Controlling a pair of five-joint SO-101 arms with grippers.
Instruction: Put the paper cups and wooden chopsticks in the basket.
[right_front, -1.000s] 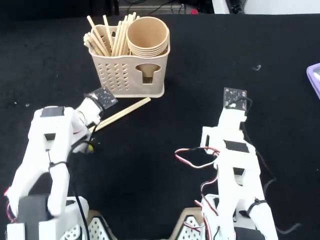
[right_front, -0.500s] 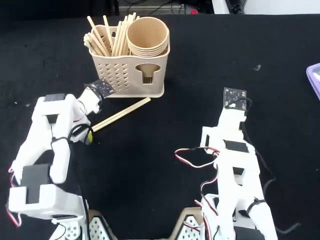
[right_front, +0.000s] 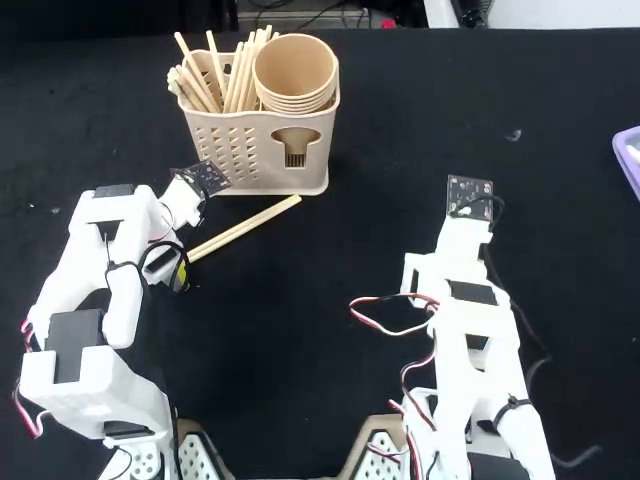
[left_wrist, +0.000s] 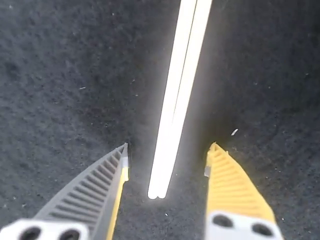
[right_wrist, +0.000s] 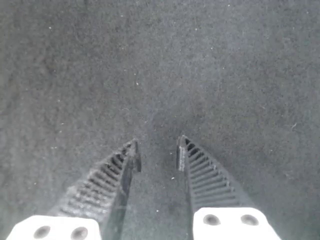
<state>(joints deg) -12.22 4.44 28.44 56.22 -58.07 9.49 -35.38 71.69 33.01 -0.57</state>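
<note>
Black table (right_front: 300, 320) carries a chopstick pair (left_wrist: 178, 90), its end inside the released left tool (left_wrist: 168, 146). Gripping so near the tip risks pivoting.

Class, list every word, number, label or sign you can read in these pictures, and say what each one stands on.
None can be read.
On the basket: a cut-out hole in its wall, no lettering.
On the paper cups and the wooden chopsticks: nothing printed.
On the dark board at an arm's wrist: tiny marks, too small to read.
</note>
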